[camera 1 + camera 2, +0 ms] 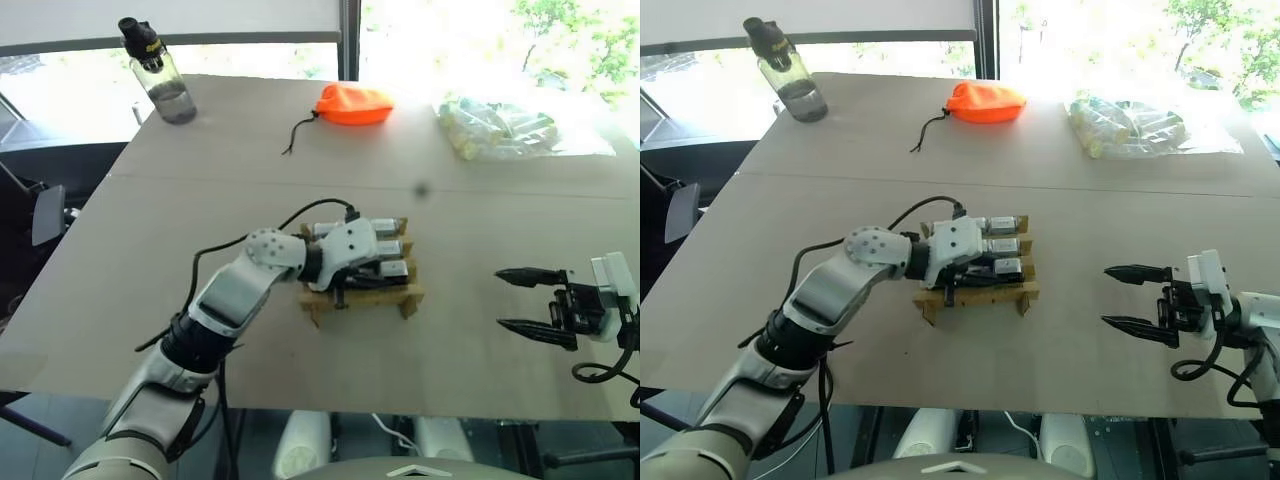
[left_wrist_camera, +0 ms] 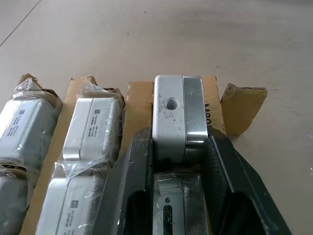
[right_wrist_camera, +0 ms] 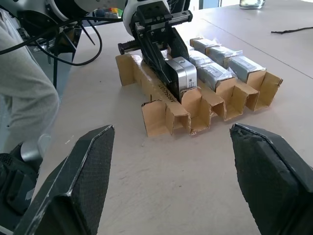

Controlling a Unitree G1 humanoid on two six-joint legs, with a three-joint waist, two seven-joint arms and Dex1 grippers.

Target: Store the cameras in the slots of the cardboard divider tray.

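Note:
The cardboard divider tray (image 1: 365,295) sits mid-table, with several plastic-wrapped cameras (image 2: 93,127) lying in its slots. My left gripper (image 1: 385,266) reaches over the tray from the left and is shut on a bare silver-grey camera (image 2: 177,112). That camera rests low in a slot along the tray's near row, with a black finger (image 2: 132,166) on either side of it. The right wrist view shows the same held camera (image 3: 183,73) against a cardboard divider (image 3: 159,120). My right gripper (image 1: 525,300) hovers open and holds nothing, well to the right of the tray and pointing toward it.
At the far side of the table stand a clear water bottle (image 1: 160,75) on the left, an orange pouch (image 1: 354,103) with a black cord in the middle and a clear bag of pale tubes (image 1: 500,128) on the right. Bare tabletop lies between the tray and the right gripper.

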